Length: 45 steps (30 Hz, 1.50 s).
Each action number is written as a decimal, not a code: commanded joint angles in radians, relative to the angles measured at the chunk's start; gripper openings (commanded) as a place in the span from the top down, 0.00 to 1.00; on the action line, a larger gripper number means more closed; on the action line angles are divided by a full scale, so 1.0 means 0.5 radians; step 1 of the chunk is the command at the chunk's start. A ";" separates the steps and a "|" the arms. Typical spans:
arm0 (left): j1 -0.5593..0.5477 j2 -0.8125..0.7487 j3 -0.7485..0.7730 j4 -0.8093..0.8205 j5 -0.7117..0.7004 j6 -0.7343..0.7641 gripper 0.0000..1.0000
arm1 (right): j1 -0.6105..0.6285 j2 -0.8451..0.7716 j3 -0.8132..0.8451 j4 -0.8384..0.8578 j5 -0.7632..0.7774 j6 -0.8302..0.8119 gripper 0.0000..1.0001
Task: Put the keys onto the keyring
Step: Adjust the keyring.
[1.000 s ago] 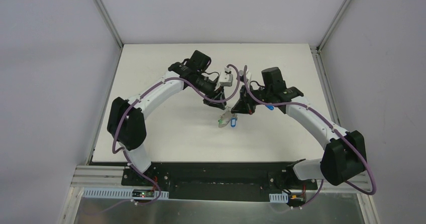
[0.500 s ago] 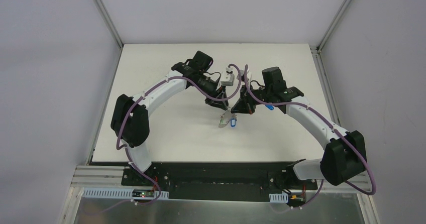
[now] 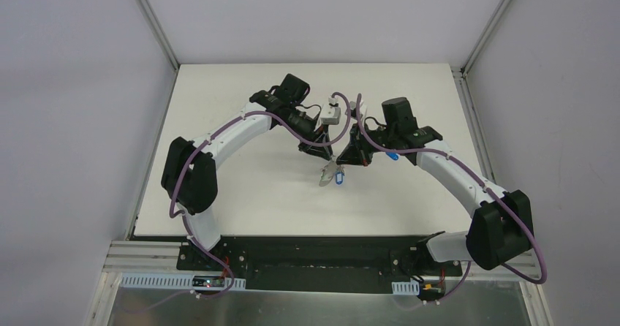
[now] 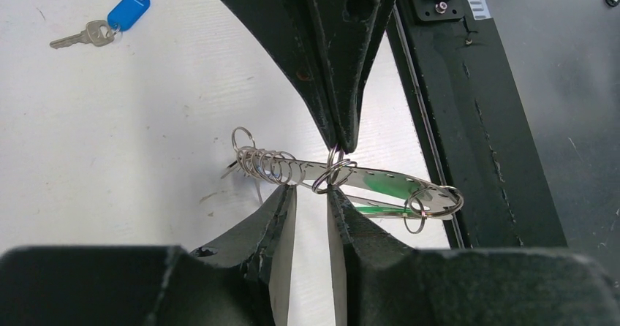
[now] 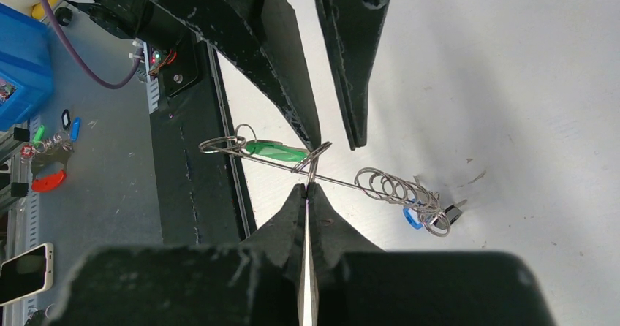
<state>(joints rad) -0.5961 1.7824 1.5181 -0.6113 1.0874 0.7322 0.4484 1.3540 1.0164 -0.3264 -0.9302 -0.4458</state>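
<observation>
The keyring [image 4: 373, 180] is a pale metal strip hanging just above the table, with a row of small rings [image 4: 267, 167] at one end. My right gripper [image 4: 342, 145] is shut on one small ring [image 5: 311, 167] threaded on the strip [image 5: 343, 183]. My left gripper [image 4: 311, 188] stands open right against the strip, its fingertips [image 5: 314, 137] on either side of that ring. A green key head [image 5: 274, 149] lies along the strip. A blue-headed key [image 4: 128, 10] lies loose on the table. From above, both grippers meet over the keyring [image 3: 333, 174].
A black tag [image 5: 453, 210] and a small blue piece [image 5: 411, 218] sit by the ring cluster. The black rail of the table's near edge [image 4: 468, 121] runs close by. Off the table are a blue bin [image 5: 22, 55] and a phone [image 5: 25, 271].
My left gripper moved a little right and down at the keyring and now has its fingertips at a small ring. The right arm held still on the ring.
</observation>
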 commanded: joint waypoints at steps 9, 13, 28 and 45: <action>-0.017 0.030 0.148 -0.217 0.204 0.141 1.00 | -0.016 -0.011 -0.014 0.086 -0.075 0.006 1.00; -0.017 0.040 0.185 -0.248 0.221 0.146 1.00 | -0.016 -0.014 -0.019 0.086 -0.067 0.008 1.00; -0.011 0.008 0.258 -0.343 0.127 0.037 1.00 | -0.043 -0.017 -0.044 0.169 -0.006 0.104 1.00; -0.014 0.021 0.127 0.022 0.054 -0.346 0.99 | -0.113 -0.003 -0.069 0.276 -0.131 0.243 1.00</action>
<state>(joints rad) -0.5961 1.7996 1.5829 -0.6224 1.0836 0.5793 0.4030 1.3540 0.9813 -0.2359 -0.9474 -0.3435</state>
